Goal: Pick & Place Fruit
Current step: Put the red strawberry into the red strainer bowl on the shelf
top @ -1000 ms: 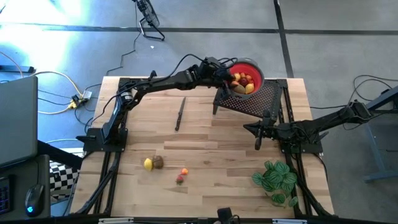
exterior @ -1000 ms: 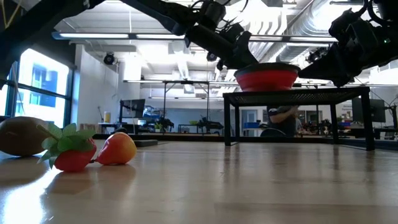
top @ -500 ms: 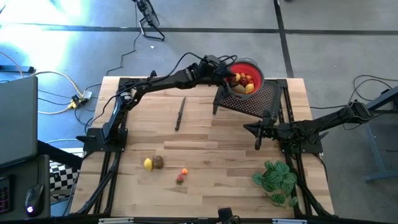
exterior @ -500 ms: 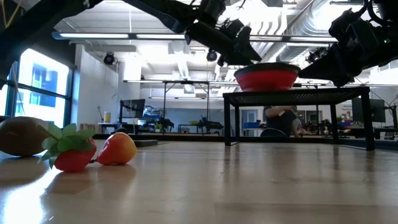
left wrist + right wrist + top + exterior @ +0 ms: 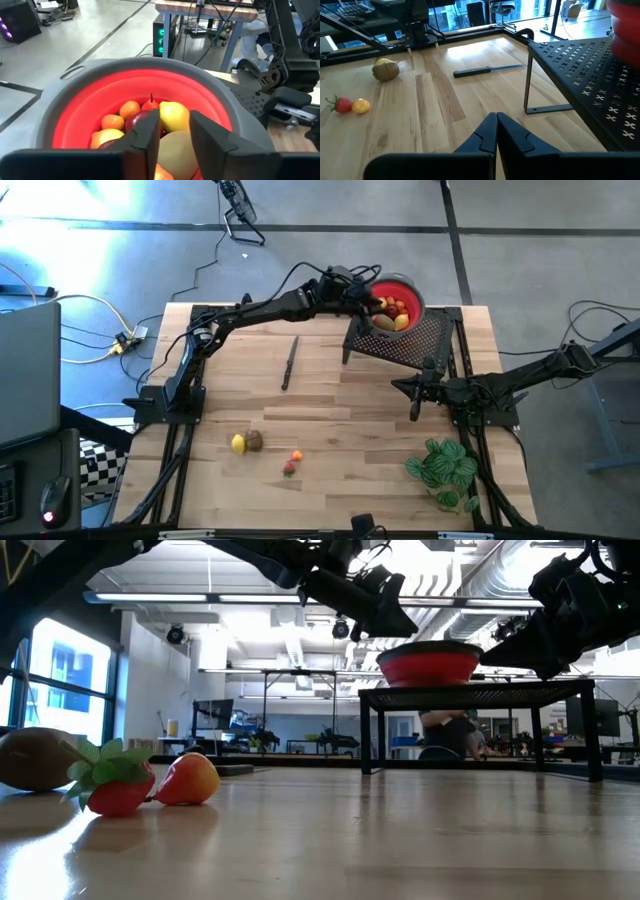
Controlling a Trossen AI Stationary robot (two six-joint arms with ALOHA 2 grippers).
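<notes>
The left claw (image 5: 368, 297) hangs over the near rim of the red bowl (image 5: 408, 288) at the upper middle of the high view, its fingers (image 5: 145, 137) parted by a narrow gap with nothing caught between them. Just under them the bowl is heaped with fruit (image 5: 172, 117): yellow, orange and red pieces. The bowl sits on a black perforated stand (image 5: 415, 340). Four more pieces lie loose on the wooden surface (image 5: 350, 430) toward the lower left: a lemon (image 5: 238, 444) touching a kiwi (image 5: 254, 440), then a small peach (image 5: 297, 456) beside a strawberry (image 5: 289, 468). A knife (image 5: 289, 363) lies mid-surface. The right claw (image 5: 416, 412) waits pinched together, right of centre, near a leafy plant (image 5: 444, 470).
</notes>
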